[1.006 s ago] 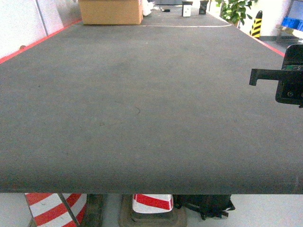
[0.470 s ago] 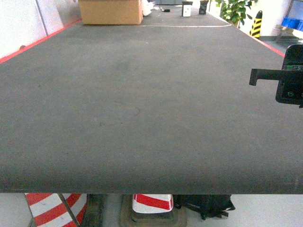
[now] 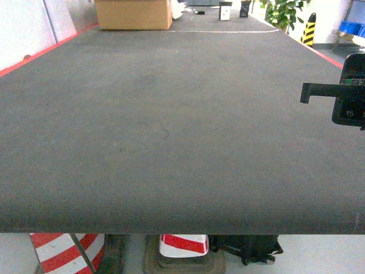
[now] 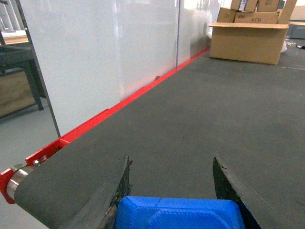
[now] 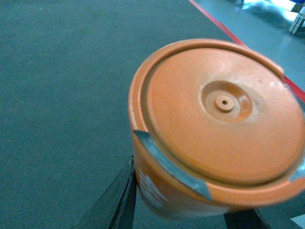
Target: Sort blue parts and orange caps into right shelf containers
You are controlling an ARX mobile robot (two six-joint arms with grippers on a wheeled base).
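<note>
Orange fills the right wrist view: an orange cap (image 5: pixel 217 129) sits between the jaws of the right gripper (image 5: pixel 190 210), its round face with a small central dimple turned toward the camera and a scrap of white print just showing on its side. The jaws clasp it low on either flank, so this gripper is grasping the cap and carrying it clear of the dark grey worktop (image 5: pixel 57 95) below.

Blue fills the bottom of the left wrist view. A blue part (image 4: pixel 178 213) lies between the two dark fingers of the left gripper (image 4: pixel 171 191), which stand fairly wide, the part spanning the whole gap between them; that gripper looks clenched on it, though the actual contact lies below the frame edge.

Across the last second almost nothing has shifted in the head view. The right arm's black wrist hardware (image 3: pixel 342 100) hangs at the same spot at the right edge, and the worktop's (image 3: pixel 171 125) long surface looks the same. I judge that both arms are loaded and holding while the base travels or settles, with delivery not yet done.

Further off, a cardboard box (image 3: pixel 133 14) stands at the far end of the worktop, with a potted plant (image 3: pixel 282 11) beyond it. A sliver of blue at the far right, possibly one of the right shelf containers (image 3: pixel 352 27), is too small to identify.
</note>
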